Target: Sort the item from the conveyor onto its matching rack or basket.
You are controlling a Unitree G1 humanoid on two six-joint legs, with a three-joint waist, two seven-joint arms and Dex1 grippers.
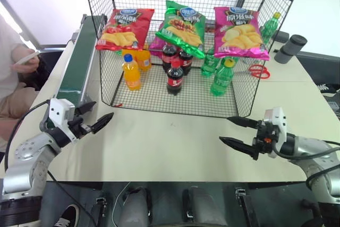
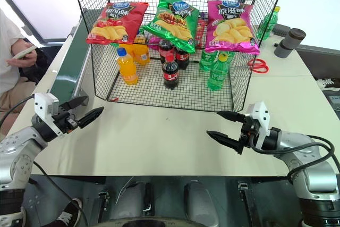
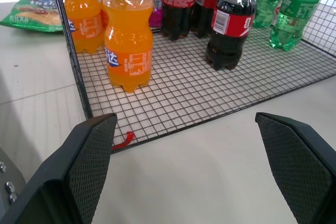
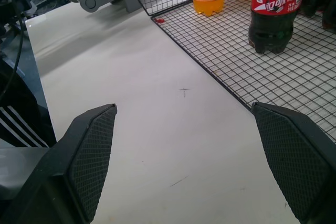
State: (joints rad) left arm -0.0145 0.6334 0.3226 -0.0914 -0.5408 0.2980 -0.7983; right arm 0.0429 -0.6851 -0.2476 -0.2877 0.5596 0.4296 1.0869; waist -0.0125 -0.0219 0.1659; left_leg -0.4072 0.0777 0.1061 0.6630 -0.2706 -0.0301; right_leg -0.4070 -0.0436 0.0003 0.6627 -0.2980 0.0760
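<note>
Both tools, left (image 1: 101,122) and right (image 1: 236,131), hang open and empty; our green bag (image 1: 183,27) already sits on the rack (image 1: 159,97).

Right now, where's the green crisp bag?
In the head views the green crisp bag hangs on the front of the rack, middle of the row, between the red bag and the magenta bag, above the cola bottles.

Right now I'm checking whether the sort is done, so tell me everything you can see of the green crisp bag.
The green crisp bag is shiny foil with a blue oval logo and pictured yellow crisps. It hangs tilted on the front of the black wire rack, between a red bag and a magenta bag, above the cola bottles. Neither end effector touches it.
</note>
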